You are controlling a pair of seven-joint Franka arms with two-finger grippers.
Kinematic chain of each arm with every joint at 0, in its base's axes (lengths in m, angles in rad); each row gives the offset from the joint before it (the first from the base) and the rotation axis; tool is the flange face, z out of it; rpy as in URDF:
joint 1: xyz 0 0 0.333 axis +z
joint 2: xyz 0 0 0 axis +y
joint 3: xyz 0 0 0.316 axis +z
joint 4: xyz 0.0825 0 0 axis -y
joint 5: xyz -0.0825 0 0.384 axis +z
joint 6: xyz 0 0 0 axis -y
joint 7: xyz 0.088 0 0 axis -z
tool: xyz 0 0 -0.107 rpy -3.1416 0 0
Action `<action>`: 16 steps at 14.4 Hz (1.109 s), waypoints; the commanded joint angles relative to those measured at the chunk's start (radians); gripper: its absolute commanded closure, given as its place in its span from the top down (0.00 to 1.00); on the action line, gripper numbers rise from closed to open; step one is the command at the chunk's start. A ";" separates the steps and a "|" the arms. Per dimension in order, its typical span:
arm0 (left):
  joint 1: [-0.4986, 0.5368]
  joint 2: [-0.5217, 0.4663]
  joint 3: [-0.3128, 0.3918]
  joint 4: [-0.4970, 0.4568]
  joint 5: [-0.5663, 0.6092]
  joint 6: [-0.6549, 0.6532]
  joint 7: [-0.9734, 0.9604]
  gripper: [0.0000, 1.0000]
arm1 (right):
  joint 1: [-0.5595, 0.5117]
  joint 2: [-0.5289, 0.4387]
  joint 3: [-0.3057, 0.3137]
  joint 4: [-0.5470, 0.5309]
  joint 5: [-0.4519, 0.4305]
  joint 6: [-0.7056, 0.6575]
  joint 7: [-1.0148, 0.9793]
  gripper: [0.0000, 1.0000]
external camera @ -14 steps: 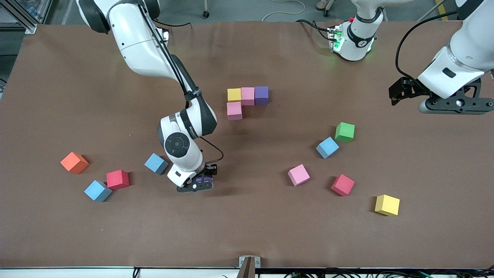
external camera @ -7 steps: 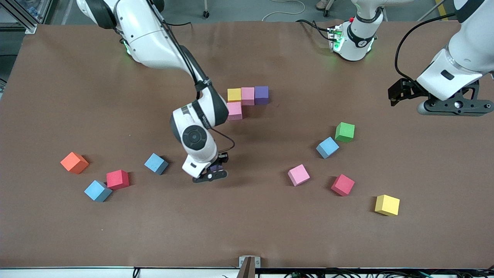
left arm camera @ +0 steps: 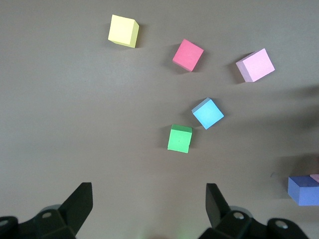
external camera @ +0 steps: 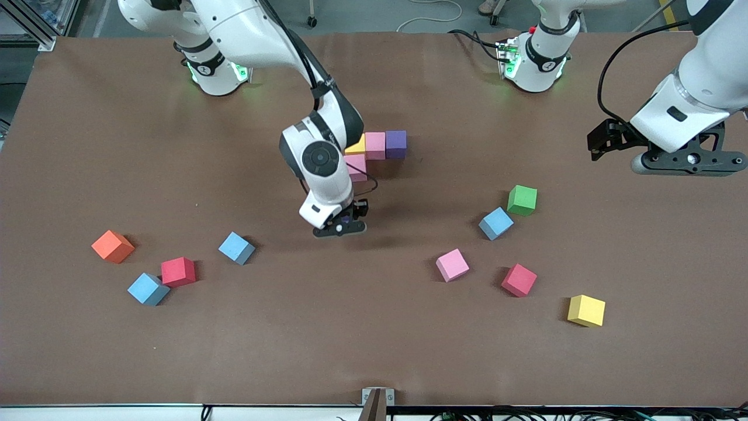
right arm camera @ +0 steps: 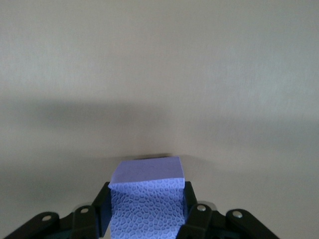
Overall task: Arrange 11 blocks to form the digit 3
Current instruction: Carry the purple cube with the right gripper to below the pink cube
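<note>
My right gripper (external camera: 342, 227) is shut on a purple block (external camera: 346, 221), held above the table just in front of the started figure; the block's textured face (right arm camera: 146, 199) fills the jaws in the right wrist view. The figure is a row of yellow (external camera: 355, 144), pink (external camera: 375, 145) and purple (external camera: 396, 144) blocks with a pink block (external camera: 356, 166) under the yellow one, partly hidden by the right arm. My left gripper (external camera: 689, 165) (left arm camera: 148, 199) waits open and empty in the air at the left arm's end.
Loose cubes toward the left arm's end: green (external camera: 522, 200), light blue (external camera: 495, 223), pink (external camera: 452, 265), red (external camera: 519, 279), yellow (external camera: 586, 310). Toward the right arm's end: light blue (external camera: 236, 247), red (external camera: 178, 271), light blue (external camera: 148, 289), orange (external camera: 113, 246).
My right arm has carried the purple block up and away from the front camera, from beside the light blue cube toward the figure. The left arm has hardly moved.
</note>
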 commanded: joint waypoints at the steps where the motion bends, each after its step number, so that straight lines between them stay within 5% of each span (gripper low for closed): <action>1: 0.006 -0.014 -0.005 -0.009 0.007 -0.011 -0.003 1.00 | 0.059 -0.098 -0.005 -0.160 0.021 0.066 0.070 0.00; 16: 0.006 -0.013 -0.005 -0.009 0.007 -0.019 -0.004 1.00 | 0.129 -0.101 -0.007 -0.237 0.021 0.152 0.201 0.00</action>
